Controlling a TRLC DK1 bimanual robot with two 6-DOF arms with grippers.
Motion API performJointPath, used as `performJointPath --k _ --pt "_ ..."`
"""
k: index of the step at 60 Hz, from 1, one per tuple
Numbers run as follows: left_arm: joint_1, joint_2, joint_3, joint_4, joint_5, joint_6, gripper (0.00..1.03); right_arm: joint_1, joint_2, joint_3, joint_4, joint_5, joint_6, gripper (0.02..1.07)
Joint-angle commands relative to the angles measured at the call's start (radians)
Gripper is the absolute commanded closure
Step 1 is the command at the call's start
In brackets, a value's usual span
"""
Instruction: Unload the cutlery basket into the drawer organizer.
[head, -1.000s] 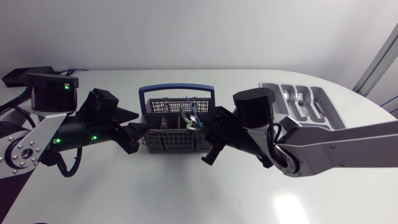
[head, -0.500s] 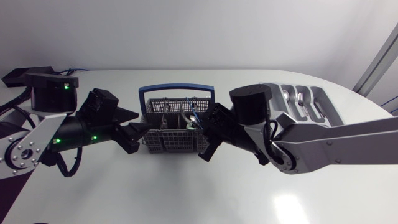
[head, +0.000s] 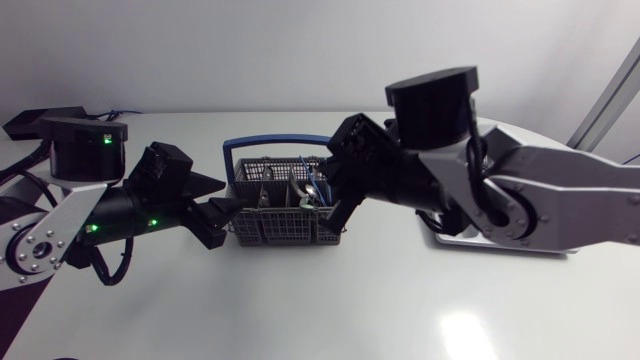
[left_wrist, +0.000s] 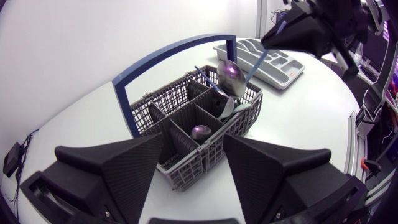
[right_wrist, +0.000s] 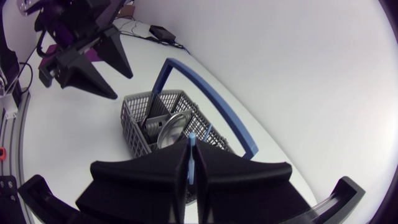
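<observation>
— Our left gripper (head: 218, 217) sits open at the end of the basket (head: 265, 228). Our right gripper (right_wrist: 191, 157) pinches the spoon (left_wrist: 229, 73) by its blue handle, bowl just over the basket.
— If it twists in that thin pinch, we could drop it short of the organizer (left_wrist: 278, 67).

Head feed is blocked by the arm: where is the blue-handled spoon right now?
Left wrist view: the blue-handled metal spoon hangs over the far end of the grey plastic cutlery basket, its handle clamped in the right gripper.

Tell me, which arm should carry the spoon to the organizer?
Right. The right gripper is shut on the blue-handled spoon, nearer the organizer; the left gripper is open, holding nothing.
</observation>
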Motion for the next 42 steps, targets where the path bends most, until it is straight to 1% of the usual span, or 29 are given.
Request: performJointPath --k 1,5,12,17,21,26,32,35,42 --pt "-0.013 -0.012 -0.022 0.001 -0.008 0.020 0.35 0.007 -0.049 0.061 -0.063 -0.017 0.050 1.01" --pt "-0.018 -0.011 -0.022 0.000 -0.011 0.022 0.35 0.007 -0.077 0.093 -0.127 -0.018 0.078 1.01" --pt "-0.025 -0.011 -0.018 -0.003 -0.016 0.022 0.35 -0.010 -0.110 0.170 -0.300 -0.040 0.139 1.01" --pt "-0.033 -0.012 -0.013 -0.005 -0.020 0.025 0.35 -0.056 -0.135 0.208 -0.422 -0.072 0.178 1.01" --pt "-0.038 -0.011 -0.010 -0.006 -0.023 0.028 0.35 -0.096 -0.144 0.222 -0.494 -0.090 0.192 1.01" --pt "-0.044 -0.011 -0.005 -0.008 -0.025 0.029 0.35 -0.210 -0.158 0.230 -0.574 -0.150 0.205 1.01" --pt "-0.053 -0.011 0.001 -0.009 -0.028 0.029 0.35 -0.358 -0.152 0.228 -0.621 -0.219 0.199 1.01" --pt "-0.059 -0.011 0.002 -0.009 -0.032 0.029 0.35 -0.450 -0.129 0.231 -0.639 -0.253 0.184 1.01" --pt "-0.067 -0.006 0.009 -0.008 -0.037 0.029 0.35 -0.590 -0.063 0.239 -0.652 -0.287 0.147 1.01"
